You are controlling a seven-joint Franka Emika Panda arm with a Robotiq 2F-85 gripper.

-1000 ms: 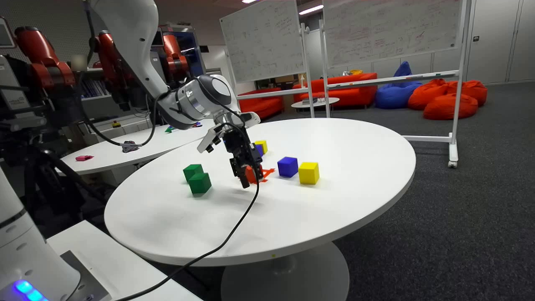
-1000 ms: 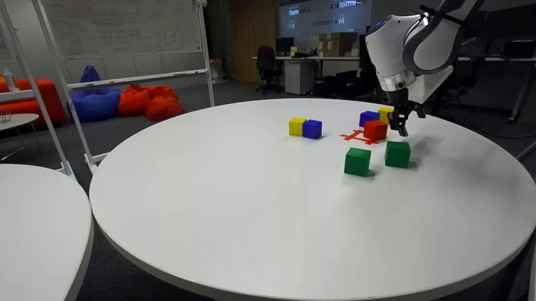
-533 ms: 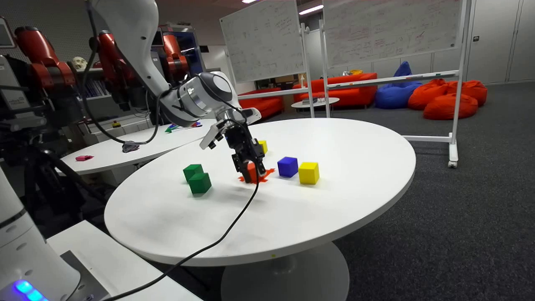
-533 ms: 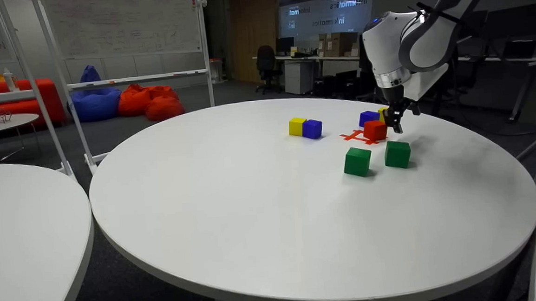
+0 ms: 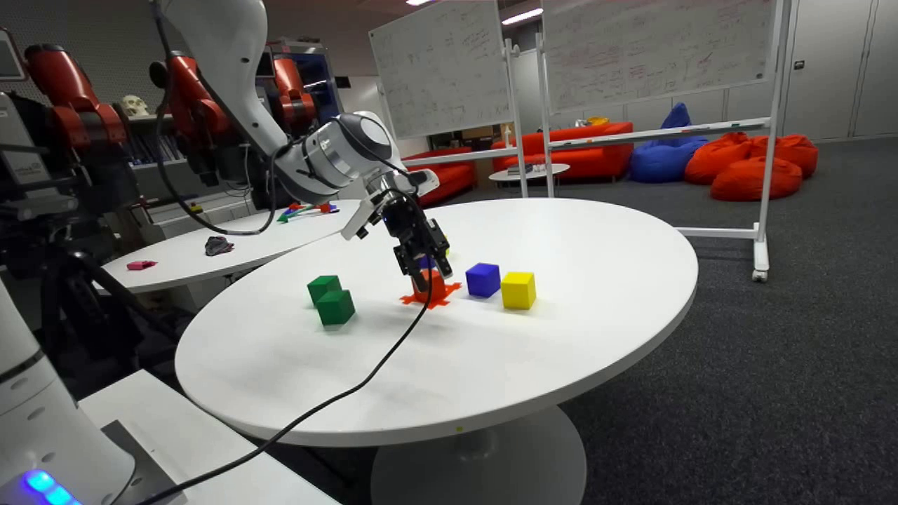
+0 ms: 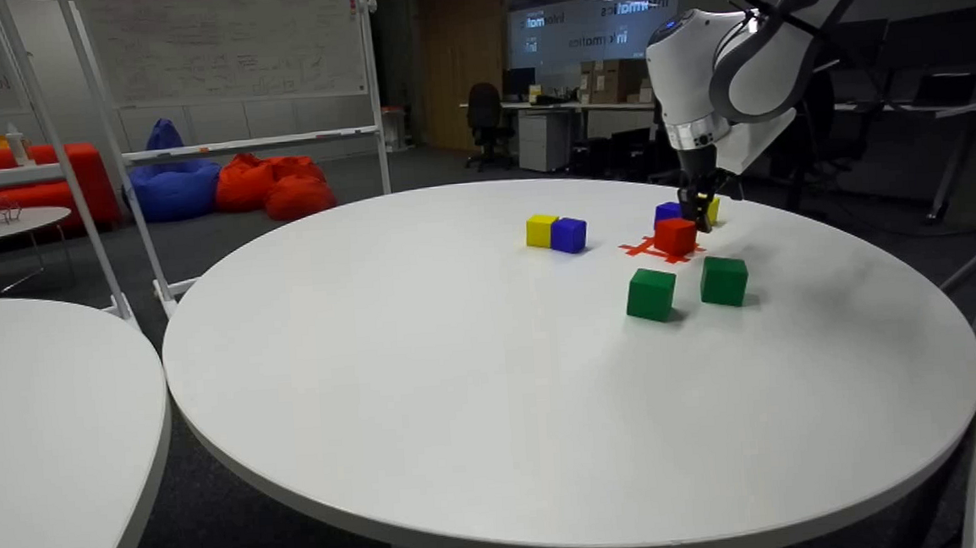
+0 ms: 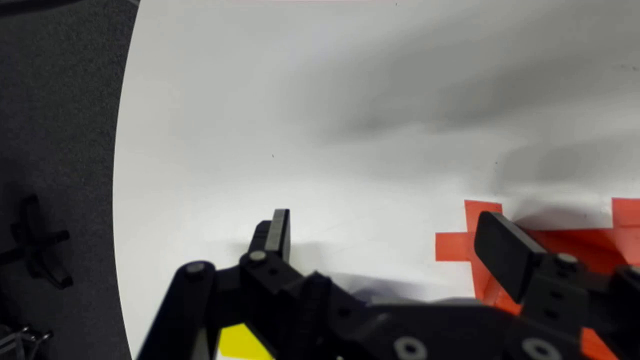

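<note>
- Hovering low over the white table, the pincer has its jaws spread wide — nothing gripped.
- Red cube sits on red tape marks, just beside the pincer; whether they touch cannot be told.
- In an exterior view, a partly hidden blue cube and a yellow cube stand behind it.
- Nearby — a green cube and another green cube lie on the table, apart from each other.

In an exterior view, a round white table carries green cubes near; farther, a red cube amid red tape, blue cubes and yellow cubes.
</note>
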